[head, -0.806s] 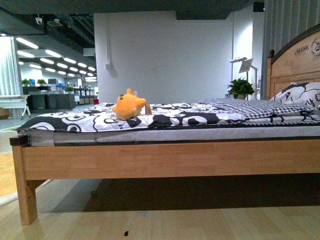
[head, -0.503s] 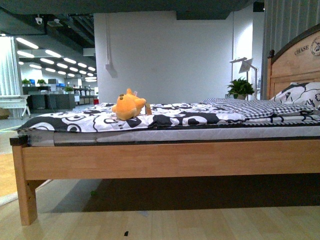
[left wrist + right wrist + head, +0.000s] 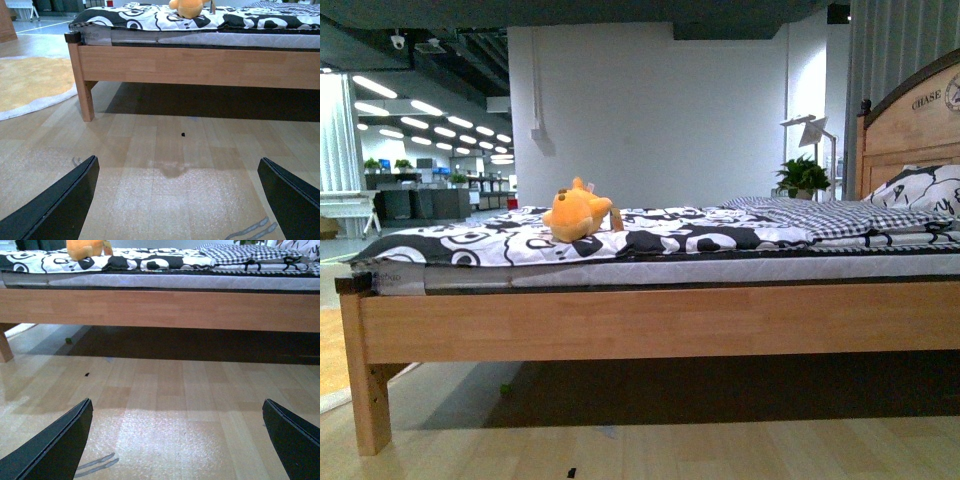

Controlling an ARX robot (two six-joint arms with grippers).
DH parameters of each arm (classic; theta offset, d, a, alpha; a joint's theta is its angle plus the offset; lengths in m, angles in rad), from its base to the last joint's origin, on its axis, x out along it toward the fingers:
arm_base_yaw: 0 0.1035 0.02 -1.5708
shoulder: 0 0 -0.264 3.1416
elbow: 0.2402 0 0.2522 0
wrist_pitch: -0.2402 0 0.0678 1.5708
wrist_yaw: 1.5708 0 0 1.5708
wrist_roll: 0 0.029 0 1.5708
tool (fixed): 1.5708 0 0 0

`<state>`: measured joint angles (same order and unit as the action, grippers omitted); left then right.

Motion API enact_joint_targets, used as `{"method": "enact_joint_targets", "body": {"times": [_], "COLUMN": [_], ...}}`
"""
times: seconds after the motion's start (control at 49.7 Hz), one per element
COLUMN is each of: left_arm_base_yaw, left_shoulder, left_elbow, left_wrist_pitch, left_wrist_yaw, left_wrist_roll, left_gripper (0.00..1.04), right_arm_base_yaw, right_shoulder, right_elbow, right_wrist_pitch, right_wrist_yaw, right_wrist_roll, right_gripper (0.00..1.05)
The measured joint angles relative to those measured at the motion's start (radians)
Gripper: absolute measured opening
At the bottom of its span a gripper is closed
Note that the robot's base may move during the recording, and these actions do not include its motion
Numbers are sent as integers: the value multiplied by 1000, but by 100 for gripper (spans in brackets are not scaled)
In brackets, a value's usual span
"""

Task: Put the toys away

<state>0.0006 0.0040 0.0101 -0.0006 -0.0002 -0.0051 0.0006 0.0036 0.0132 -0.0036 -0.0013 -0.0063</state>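
Observation:
An orange-yellow plush toy (image 3: 577, 212) with a white hang tag lies on the black-and-white bedspread (image 3: 650, 235) of the wooden bed, toward the foot end. It also shows in the left wrist view (image 3: 189, 7) and the right wrist view (image 3: 86, 249), cut off by each picture's edge. My left gripper (image 3: 180, 200) is open and empty, low over the wood floor in front of the bed. My right gripper (image 3: 179, 440) is open and empty over the floor too. Neither arm shows in the front view.
The bed's wooden side rail (image 3: 650, 322) and corner leg (image 3: 365, 395) stand across my front. A headboard (image 3: 910, 110), pillows (image 3: 925, 190) and checked blanket (image 3: 840, 215) are at the right. A yellow rug (image 3: 30, 85) lies left. A small dark speck (image 3: 183, 134) lies on the floor.
The bed has shifted slightly left and down in the front view, so the camera has moved a little. The toy lies as before.

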Motion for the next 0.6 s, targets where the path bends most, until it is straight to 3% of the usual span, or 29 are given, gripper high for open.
{"method": "enact_joint_targets", "body": {"times": [0.604], "left_arm_base_yaw": [0], "left_shoulder": [0], "left_elbow": [0], "left_wrist_pitch": [0], "left_wrist_yaw": [0], "left_wrist_roll": [0], "left_gripper": [99], "right_arm_base_yaw": [0], "right_shoulder": [0], "right_elbow": [0], "right_wrist_pitch": [0], "right_wrist_yaw": [0], "right_wrist_roll": [0], "right_gripper": [104]}}
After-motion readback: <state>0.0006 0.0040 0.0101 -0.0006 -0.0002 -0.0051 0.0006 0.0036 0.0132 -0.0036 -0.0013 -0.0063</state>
